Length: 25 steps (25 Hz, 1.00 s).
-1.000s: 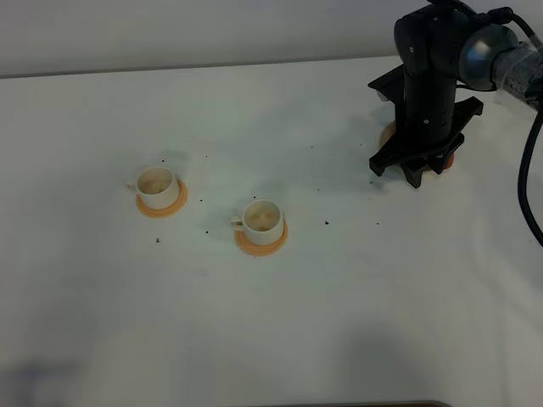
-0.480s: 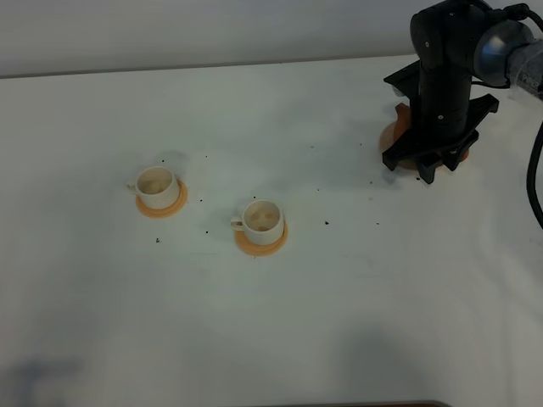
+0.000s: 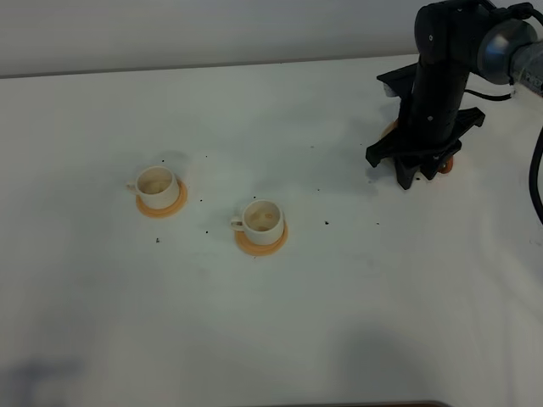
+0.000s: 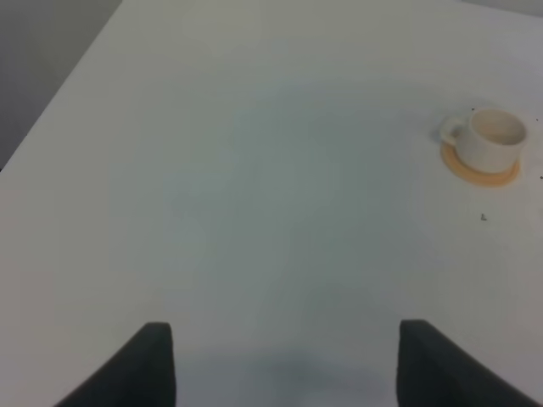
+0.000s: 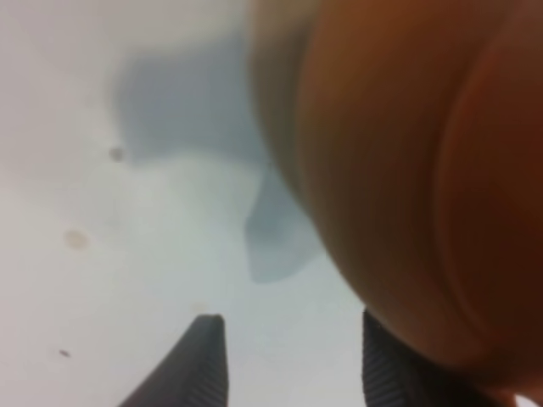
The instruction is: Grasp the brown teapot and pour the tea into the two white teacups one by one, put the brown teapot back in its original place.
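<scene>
Right gripper (image 5: 293, 369) has turned and edged back over brown teapot (image 5: 407, 170), jaws open, gripping nothing. Left gripper (image 4: 284, 365) jaws open. Teacups (image 3: 261, 219) appear filled; put-back likely finishing.

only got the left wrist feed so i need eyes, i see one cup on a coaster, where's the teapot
observer: the brown teapot is at the back right of the exterior high view, mostly hidden by the right gripper.
operator: gripped?
observer: no, the right wrist view shows its jaws open, bare table between them.
operator: anything else out there
observer: a second white teacup on its own orange coaster, near the table's middle.
</scene>
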Each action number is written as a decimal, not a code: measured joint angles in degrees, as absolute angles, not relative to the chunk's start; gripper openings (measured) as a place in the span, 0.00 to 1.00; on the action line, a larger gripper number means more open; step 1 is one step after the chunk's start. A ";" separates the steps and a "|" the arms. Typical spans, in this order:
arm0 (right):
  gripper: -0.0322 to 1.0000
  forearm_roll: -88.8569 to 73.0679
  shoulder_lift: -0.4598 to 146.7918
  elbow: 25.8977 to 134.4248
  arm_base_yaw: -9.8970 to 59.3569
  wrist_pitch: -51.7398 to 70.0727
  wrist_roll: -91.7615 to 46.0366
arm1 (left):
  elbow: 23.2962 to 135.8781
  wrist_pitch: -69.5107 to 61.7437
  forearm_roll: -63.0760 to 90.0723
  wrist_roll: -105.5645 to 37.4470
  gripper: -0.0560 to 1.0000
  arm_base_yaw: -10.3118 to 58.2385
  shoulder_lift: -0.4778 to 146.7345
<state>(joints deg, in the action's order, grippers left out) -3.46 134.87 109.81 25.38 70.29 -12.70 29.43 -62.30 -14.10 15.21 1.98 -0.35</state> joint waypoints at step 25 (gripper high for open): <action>0.38 3.01 124.12 109.70 25.77 69.86 -9.86 | 29.43 -62.30 -14.10 15.21 0.58 1.98 -0.35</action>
<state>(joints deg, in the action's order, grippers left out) 3.01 124.12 109.70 25.77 69.86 -9.86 29.43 -62.30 -14.10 15.21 1.98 -0.35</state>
